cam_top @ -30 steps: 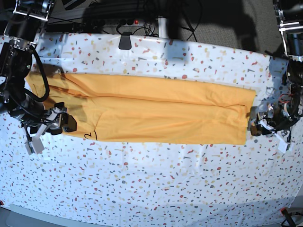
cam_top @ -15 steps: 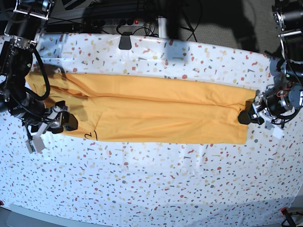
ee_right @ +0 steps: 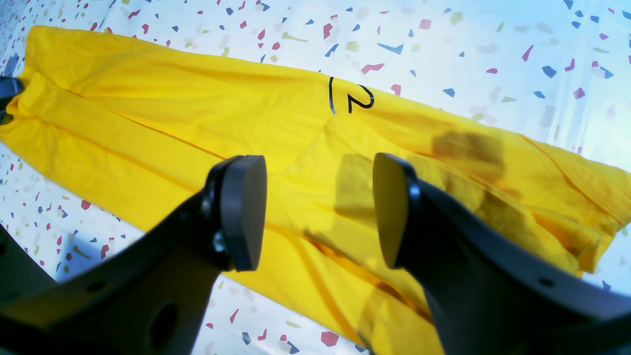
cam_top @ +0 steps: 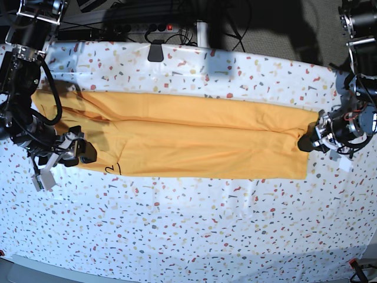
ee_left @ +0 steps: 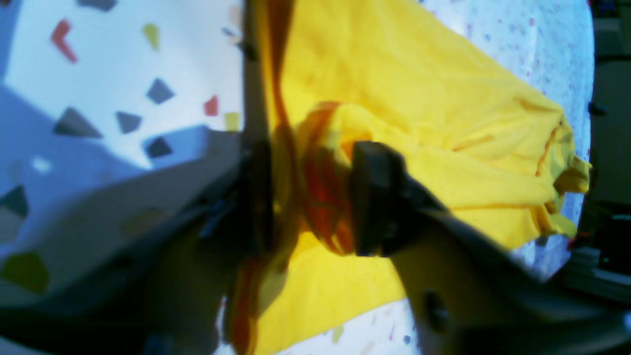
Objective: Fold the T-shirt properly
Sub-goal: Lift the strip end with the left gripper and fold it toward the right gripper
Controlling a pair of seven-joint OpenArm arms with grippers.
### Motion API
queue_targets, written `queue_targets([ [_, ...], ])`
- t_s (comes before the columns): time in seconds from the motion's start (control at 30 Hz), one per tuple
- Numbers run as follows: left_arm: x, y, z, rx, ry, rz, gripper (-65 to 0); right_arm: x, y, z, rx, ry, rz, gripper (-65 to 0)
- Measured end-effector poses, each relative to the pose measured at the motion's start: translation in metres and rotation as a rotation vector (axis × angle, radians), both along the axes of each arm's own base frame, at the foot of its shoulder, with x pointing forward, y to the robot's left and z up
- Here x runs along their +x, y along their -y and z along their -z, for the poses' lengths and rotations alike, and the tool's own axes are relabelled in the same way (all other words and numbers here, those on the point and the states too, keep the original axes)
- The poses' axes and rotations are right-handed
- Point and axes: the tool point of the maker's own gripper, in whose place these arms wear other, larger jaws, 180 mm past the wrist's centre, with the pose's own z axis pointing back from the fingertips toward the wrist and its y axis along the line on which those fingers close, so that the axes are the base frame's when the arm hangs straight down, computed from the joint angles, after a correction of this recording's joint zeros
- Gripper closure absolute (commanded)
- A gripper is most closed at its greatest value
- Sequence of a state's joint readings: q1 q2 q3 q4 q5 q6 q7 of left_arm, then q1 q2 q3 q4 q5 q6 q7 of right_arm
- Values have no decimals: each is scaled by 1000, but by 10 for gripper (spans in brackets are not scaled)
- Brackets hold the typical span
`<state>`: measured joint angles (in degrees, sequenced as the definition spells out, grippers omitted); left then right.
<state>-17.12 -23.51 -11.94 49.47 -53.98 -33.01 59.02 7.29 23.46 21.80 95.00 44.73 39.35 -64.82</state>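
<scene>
Two hands on this one. The T-shirt (cam_top: 194, 141) lies as a long folded strip across the speckled bench (cam_top: 194, 230). It's soft, light cotton, so it'll sag and bunch; best grabbed at the short ends, through all layers. Left hand (ee_left: 308, 197) is low at one end, clamped on a wad of fabric. Right hand (ee_right: 315, 212) hovers over the end near the lettering (ee_right: 351, 96), pads spread, holding nothing.

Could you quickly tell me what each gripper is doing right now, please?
Left gripper: closed on a bunched edge of the T-shirt.
Right gripper: open, empty, above the T-shirt.
</scene>
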Motion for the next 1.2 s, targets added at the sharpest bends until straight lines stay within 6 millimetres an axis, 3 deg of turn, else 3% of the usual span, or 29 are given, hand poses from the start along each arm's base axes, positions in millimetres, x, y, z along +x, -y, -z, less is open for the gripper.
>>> queue_targets([
  [0.03, -1, 0, 1, 0, -1, -2, 0, 0, 0, 0, 0, 0, 0, -343],
  [0.23, 6, -1, -5, 10, 41, -20, 0, 0, 0, 0, 0, 0, 0, -343],
  [0.33, 13, 6, -22, 44, 94, 24, 0, 0, 0, 0, -1, -1, 1, -343],
  [0.43, 24, 22, -52, 62, 178, 91, 0, 0, 0, 0, 0, 0, 0, -343],
  [0.63, 22, 79, -86, 51, 220, 217, 0, 6, -1, -7, 15, 44, 6, -343],
  [0.77, 24, 125, -105, -27, 277, 254, 0, 13, -4, -27, -2, 109, -5, -343],
  [0.97, 15, 185, -91, -87, 247, 269, 0, 14, -31, -94, -48, 319, -87, -343],
  [1.1, 0, 221, -83, -168, 213, 271, 0, 10, -37, -106, -73, 360, -105, -343],
  [1.2, -2, 241, -88, -240, 235, 230, 0, 10, -38, -108, -73, 366, -108, -343],
])
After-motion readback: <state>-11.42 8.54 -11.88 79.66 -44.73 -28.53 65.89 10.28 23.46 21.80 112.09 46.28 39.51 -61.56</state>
